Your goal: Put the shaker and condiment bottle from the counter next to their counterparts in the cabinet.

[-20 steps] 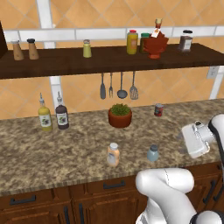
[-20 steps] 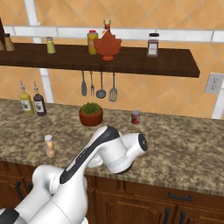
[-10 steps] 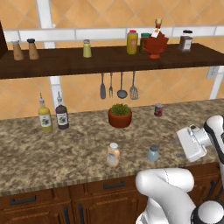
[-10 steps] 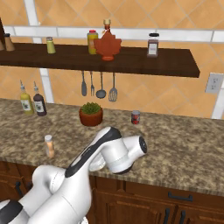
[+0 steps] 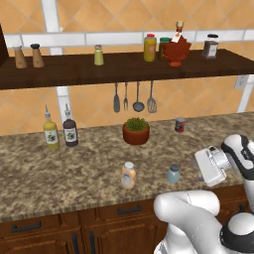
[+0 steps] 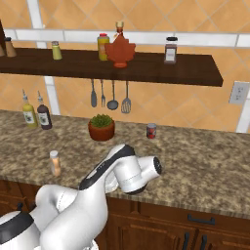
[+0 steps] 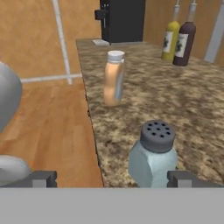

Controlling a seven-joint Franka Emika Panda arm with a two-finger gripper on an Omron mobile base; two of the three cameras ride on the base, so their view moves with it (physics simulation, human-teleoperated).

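The shaker (image 7: 153, 153) stands upright near the counter (image 5: 89, 168) front edge, right of the condiment bottle (image 5: 128, 175), cap up, long axis vertical. It looks light, rigid and smooth-walled, likely slippery; take it across the body below the cap. The gripper (image 7: 111, 178) is spread wide, still short of it, empty.

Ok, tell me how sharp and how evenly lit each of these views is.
Left base view: even, flat rendered light, no glare; the shaker and condiment bottle read crisply on the counter. Right base view: equally flat light, and the shelf casts no visible shadow on the tiles. Hand view: softer and slightly blurred, the shaker looming large up close; the bottle behind it is fuzzy at the edges.
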